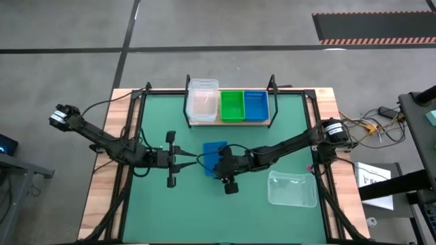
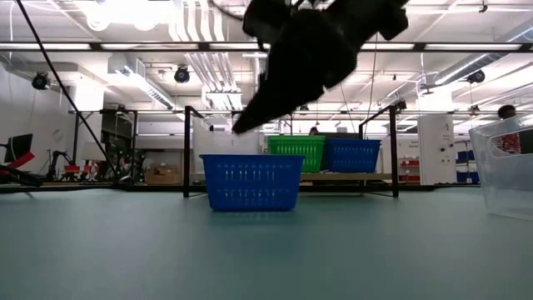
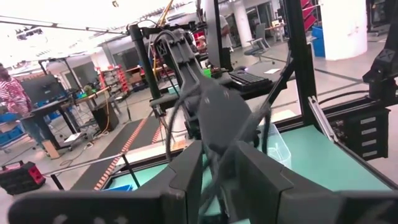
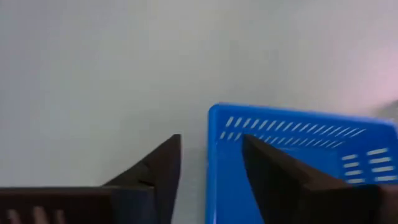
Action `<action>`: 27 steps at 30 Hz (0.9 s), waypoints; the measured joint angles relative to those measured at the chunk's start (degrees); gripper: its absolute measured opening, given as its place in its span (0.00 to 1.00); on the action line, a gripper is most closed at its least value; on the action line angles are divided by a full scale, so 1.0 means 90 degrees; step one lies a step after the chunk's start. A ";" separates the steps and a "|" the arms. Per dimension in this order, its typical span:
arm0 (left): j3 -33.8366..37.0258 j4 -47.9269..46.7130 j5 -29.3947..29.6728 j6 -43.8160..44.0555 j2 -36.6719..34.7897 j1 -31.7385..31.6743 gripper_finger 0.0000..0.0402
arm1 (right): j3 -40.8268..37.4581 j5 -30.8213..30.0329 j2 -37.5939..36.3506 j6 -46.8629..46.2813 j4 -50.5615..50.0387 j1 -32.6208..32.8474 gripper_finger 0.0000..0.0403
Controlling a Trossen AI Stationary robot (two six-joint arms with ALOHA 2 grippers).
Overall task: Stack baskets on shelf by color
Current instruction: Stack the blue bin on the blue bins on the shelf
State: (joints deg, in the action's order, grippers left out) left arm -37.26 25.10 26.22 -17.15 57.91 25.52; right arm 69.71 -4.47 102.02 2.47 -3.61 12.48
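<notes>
Two blue baskets in play here: one blue basket (image 1: 215, 158) sits on the green mat (image 1: 286, 129) near the middle of the tabletop (image 1: 102, 184), upright, and the other blue one (image 1: 256, 105) is already on the shelf (image 1: 204, 123) at the far edge. On that shelf, going across in the overhead view, there's a clear basket (image 1: 203, 101), then a green basket (image 1: 231, 105), then the blue, all side by side. Another clear basket (image 1: 291, 188) is off on its own on the mat on the right side, well apart from the rest.

Right gripper (image 4: 210, 155) is right over the loose blue basket with its fingers (image 4: 163, 168) spread apart, both still in the air above the basket's rim, not clamped on it.

Left gripper (image 1: 193, 161) hangs high above the mat, to the left of that same basket. Its fingers look partly apart with nothing between them, but honestly I can't tell their state for sure.
</notes>
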 joint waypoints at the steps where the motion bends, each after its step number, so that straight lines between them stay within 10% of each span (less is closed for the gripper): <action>1: 0.0000 0.0007 0.0000 -0.0004 0.0000 0.0000 0.20 | 0.0000 0.0012 0.0086 0.0000 0.0007 0.0004 0.42; 10: -0.0002 0.0022 0.0000 -0.0012 0.0002 0.0000 0.20 | -0.0002 0.0047 0.0854 -0.0028 0.0341 -0.0081 0.49; 22: 0.0007 0.0005 0.0001 -0.0010 0.0002 0.0002 0.20 | 0.0034 0.0052 0.0928 0.0030 0.0438 -0.0098 0.06; 27: 0.0007 0.0010 0.0000 -0.0008 0.0002 0.0002 0.20 | 0.0034 0.0049 0.0873 0.0163 0.0428 -0.0098 0.03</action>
State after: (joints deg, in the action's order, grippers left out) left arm -37.19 25.19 26.22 -17.22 57.93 25.54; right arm 70.02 -4.03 109.87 3.93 0.25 11.60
